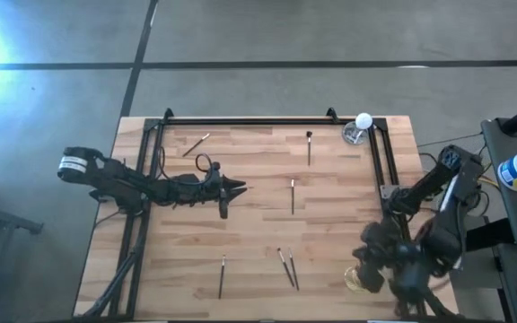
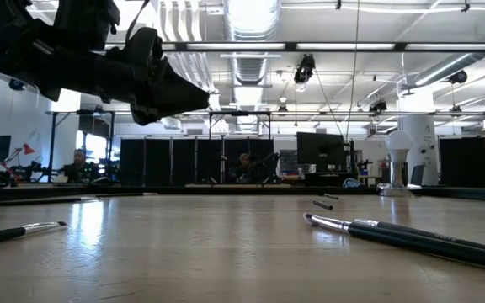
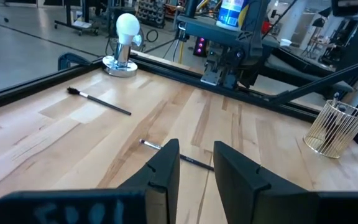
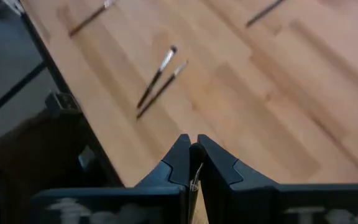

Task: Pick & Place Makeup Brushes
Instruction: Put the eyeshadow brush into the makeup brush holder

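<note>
Several makeup brushes lie flat on the wooden table: one (image 1: 196,144) far left, one (image 1: 309,146) far middle, one (image 1: 293,196) at the centre, one (image 1: 222,275) near the front edge, and a pair (image 1: 287,268) beside it. My left gripper (image 1: 239,188) hovers open above the table, left of the centre brush (image 3: 173,154), touching nothing. My right gripper (image 4: 194,163) is at the table's near right corner over a wire cup (image 1: 357,280), shut on a thin pale sliver that looks like a brush. My right gripper pinches a thin pale stick (image 4: 195,177) between its two shut fingers. Only a short sliver shows in the gap, so which part of the brush it is cannot be told. The stick is lifted clear of the table.
A gold wire cup (image 3: 337,127) stands at the near right corner. A white ball on a metal stand (image 1: 363,119) sits at the far right corner. A black rail frame (image 1: 267,119) runs along the far and side edges. Bare wood lies between the brushes.
</note>
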